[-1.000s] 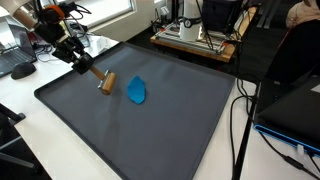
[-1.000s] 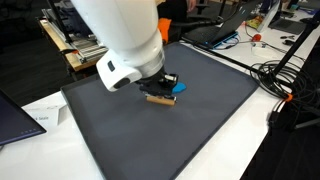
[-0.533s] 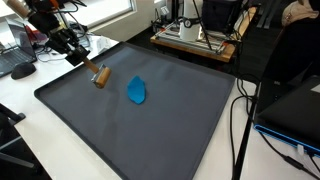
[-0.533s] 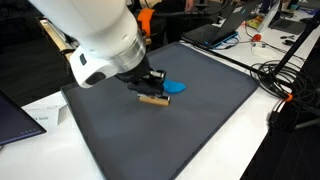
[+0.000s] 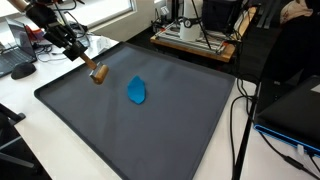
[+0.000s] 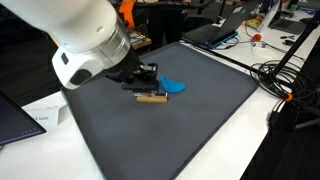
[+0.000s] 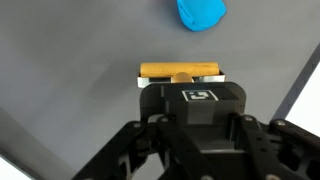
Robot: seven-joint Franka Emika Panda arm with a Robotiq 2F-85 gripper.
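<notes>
Since a sec ago, gripper (image 5: 75, 47) w/ wooden roller (image 5: 98, 75) is sitting further toward the far corner of the grey mat (image 5: 150, 140), away from the blue object (image 5: 137, 91); gap betw. roller and blue object is wider now. Blue object itself is lying where it was.

Pincer is clamping the wooden roller. In wrist view the roller (image 7: 180, 71) is lying crosswise beyond the fingers, gripped by its handle, w/ both ends sticking out either side. The roller is hanging in the air well above the mat.

In an exterior view the roller (image 6: 151, 97) is showing under the gripper (image 6: 143, 84), just beside the blue object (image 6: 175, 87) but not touching it. In wrist view the blue object (image 7: 201, 12) is sitting beyond the roller, well apart from the fingers, partly cut off by the frame edge.

Roller is tan w/ a pale end, positioned near the mat's edge. Mat is lying on a white table (image 5: 20, 130). Arm's big white body (image 6: 85, 40) is covering part of the mat's back edge in an exterior view. Cables (image 6: 285, 85) are trailing off the table on one side of the mat.
</notes>
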